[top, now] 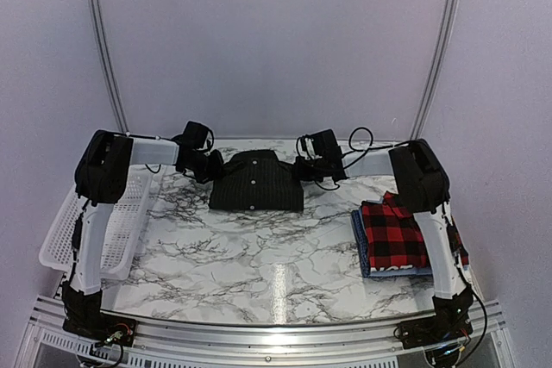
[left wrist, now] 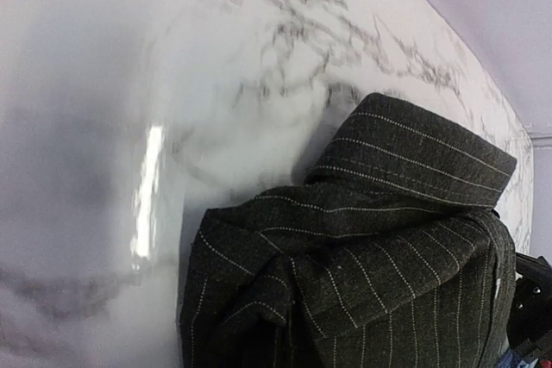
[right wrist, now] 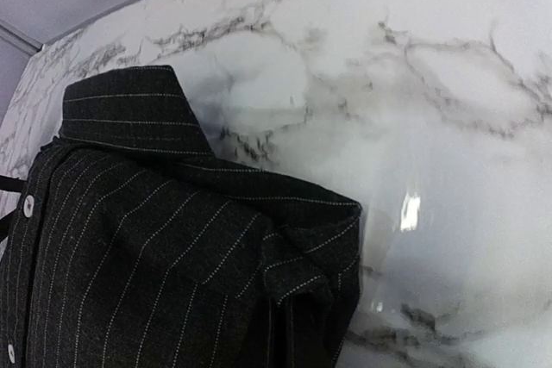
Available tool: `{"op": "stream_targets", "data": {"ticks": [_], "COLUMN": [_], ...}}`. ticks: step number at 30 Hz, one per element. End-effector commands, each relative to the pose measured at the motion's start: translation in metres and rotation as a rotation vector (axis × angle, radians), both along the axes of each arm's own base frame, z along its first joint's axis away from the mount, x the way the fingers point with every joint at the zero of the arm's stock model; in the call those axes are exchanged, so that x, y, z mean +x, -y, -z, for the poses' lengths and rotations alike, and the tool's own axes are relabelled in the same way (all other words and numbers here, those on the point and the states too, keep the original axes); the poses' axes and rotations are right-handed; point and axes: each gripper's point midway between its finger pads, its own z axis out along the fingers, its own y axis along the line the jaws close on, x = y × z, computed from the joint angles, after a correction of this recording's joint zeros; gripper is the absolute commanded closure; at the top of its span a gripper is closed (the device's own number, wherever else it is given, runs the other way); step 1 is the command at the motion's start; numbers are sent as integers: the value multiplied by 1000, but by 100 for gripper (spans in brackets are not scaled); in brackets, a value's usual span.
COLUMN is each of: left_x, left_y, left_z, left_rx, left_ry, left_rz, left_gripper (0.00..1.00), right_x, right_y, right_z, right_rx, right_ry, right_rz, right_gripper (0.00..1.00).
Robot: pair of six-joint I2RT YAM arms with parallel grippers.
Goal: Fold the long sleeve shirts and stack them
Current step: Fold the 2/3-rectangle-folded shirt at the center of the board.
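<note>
pinstriped shirt (left wrist: pixel 371 256) fills wrist views (plaid shirt (top: pixel 392 234) only overhead).

The left pincer (top: pixel 205 164) and right pincer (top: pixel 307 166) merge darkly with the pinstriped shirt (top: pixel 256 185), jaws too small to read. The blue shirt (top: pixel 357 243) shows only an edge under the plaid shirt (top: pixel 392 234).

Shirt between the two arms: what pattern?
The shirt is black with light pinstripes; right wrist view.

Lone shirt (top: pixel 256 183) centre-back on table (top: pixel 259 269); shirt stack (top: pixel 394 234) right; basket (top: pixel 131 217) left edge.
</note>
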Motion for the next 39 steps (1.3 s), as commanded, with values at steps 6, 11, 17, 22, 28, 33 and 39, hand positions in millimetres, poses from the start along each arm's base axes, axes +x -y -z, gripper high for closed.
{"op": "stream_targets", "data": {"ticks": [6, 11, 17, 22, 28, 33, 39], "left_x": [-122, -162, -184, -173, -137, -103, -60], "left_y": [13, 4, -4, -3, -16, -27, -28], "left_z": [-28, -39, -50, -72, -76, -53, -51], "left_rx": [13, 23, 28, 21, 73, 75, 76], "left_ry": [-14, -11, 8, 94, 129, 122, 154], "left_rz": [42, 37, 43, 43, 4, -32, -28], "left_gripper": [100, 100, 100, 100, 100, 100, 85], "right_x": [-111, -150, -162, -151, -116, -85, -46], "right_y": [15, 26, 37, 31, 30, 31, 25], "right_z": [-29, -47, -66, -92, -92, -77, -64], "right_rx": [5, -27, -28, -6, -19, -2, -21], "right_ry": [-66, -58, -14, 67, 112, 143, 128], "right_rz": [-2, 12, 37, 26, 38, 52, 38], "right_gripper": [100, 100, 100, 100, 100, 100, 81]}}
